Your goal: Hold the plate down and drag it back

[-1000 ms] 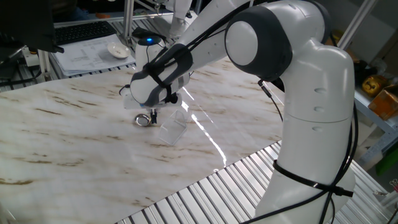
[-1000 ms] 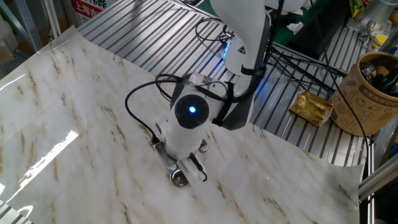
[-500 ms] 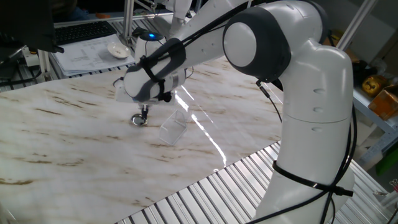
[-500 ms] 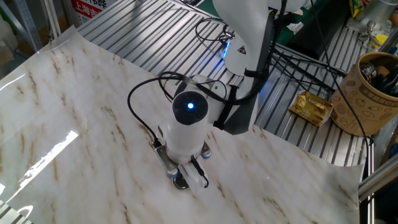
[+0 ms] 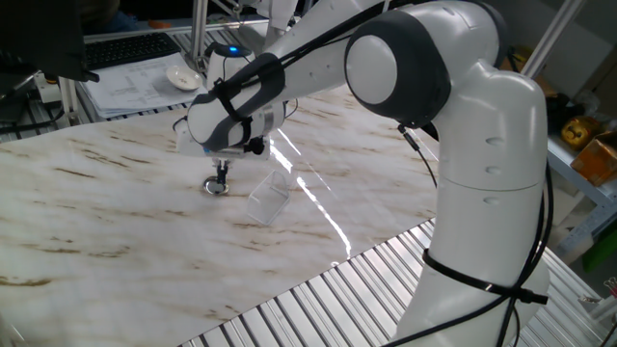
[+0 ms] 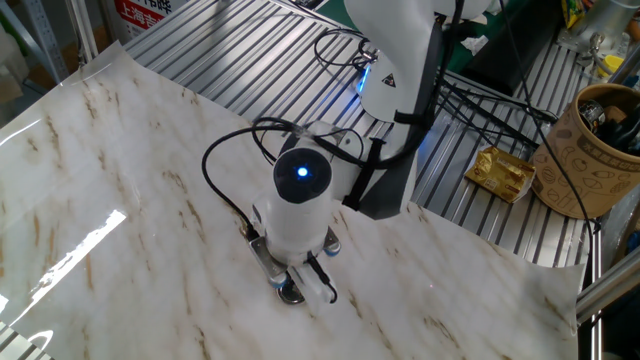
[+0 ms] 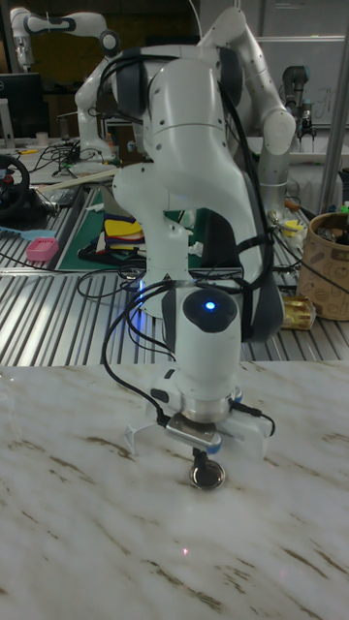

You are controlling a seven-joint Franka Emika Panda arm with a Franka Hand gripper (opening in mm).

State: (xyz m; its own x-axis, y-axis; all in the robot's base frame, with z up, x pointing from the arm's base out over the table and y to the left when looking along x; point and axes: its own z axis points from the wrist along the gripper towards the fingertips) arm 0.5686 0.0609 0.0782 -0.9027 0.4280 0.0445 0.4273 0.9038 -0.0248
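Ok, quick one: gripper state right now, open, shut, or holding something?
Gripper: fingers look closed together, tips pressing down on the tiny silvery round plate on the marble-patterned table; not clamped around it.

Lighting was bright and even from overhead, and it threw long white streaks of glare across the glossy marble-patterned table (image 5: pixel 116 222), most strongly beside the clear plastic piece (image 5: pixel 269 200) in one fixed view and at the left edge of the other fixed view. Shadows were soft and short, pooling faintly under the gripper (image 7: pixel 205 465), while a blue indicator light on the arm (image 6: pixel 302 172) glowed sharply enough to bloom a little. The tall fixed view was dimmer toward its dark upper background, all three pictures were slightly soft, and distant clutter was less crisp than the table.
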